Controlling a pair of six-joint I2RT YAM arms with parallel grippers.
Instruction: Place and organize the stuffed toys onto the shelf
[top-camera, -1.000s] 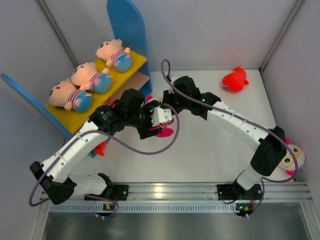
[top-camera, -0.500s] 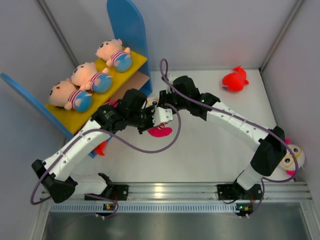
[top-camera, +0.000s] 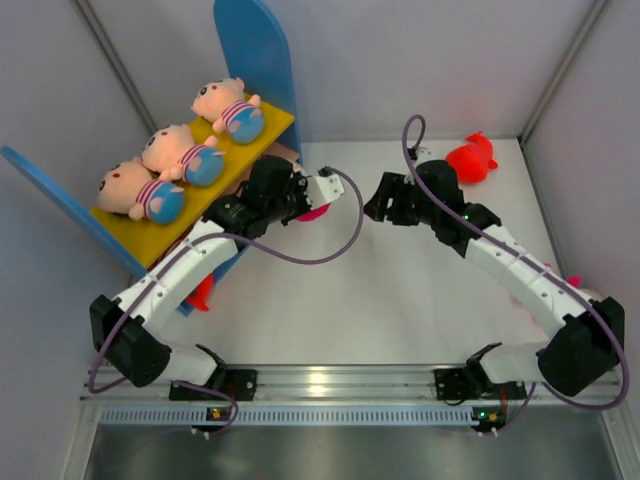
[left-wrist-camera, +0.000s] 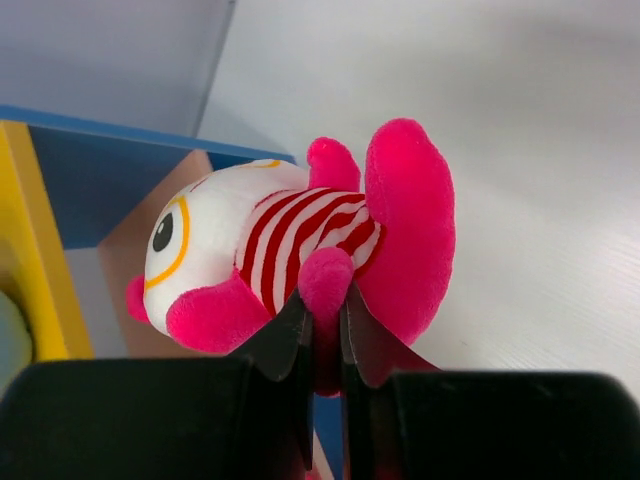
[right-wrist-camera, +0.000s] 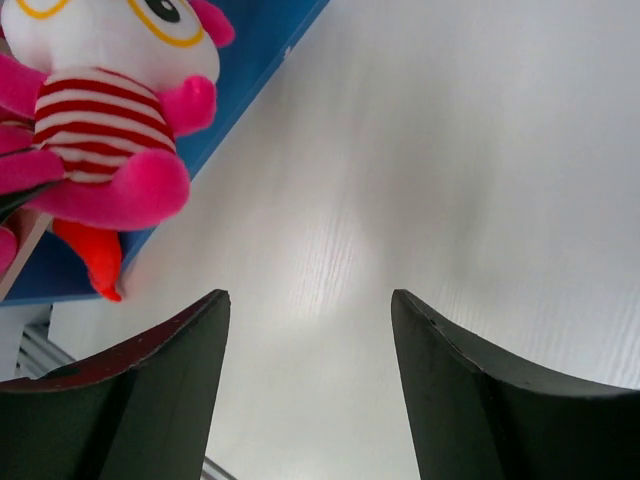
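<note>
My left gripper (left-wrist-camera: 325, 305) is shut on a pink limb of a white-faced stuffed toy (left-wrist-camera: 260, 240) with yellow glasses and a red-striped shirt. It holds the toy (top-camera: 316, 212) in the air beside the shelf's far blue panel, by the tan lower board (left-wrist-camera: 130, 290). Three peach-faced stuffed toys (top-camera: 172, 153) lie in a row on the yellow upper board (top-camera: 185, 215). A red plush (top-camera: 470, 158) lies at the back right. My right gripper (top-camera: 380, 205) is open and holds nothing, to the right of the held toy (right-wrist-camera: 110, 100). Bare table shows between its fingers (right-wrist-camera: 150, 370).
A small red-orange thing (top-camera: 200, 292) sticks out of the shelf's bottom level at the front corner, half under my left arm. Grey walls close in the table on three sides. A metal rail (top-camera: 330, 380) runs along the near edge.
My right gripper let go of the white-faced toy, opened and drew back to the right. My left gripper shut on the toy and carried it back toward the shelf.
</note>
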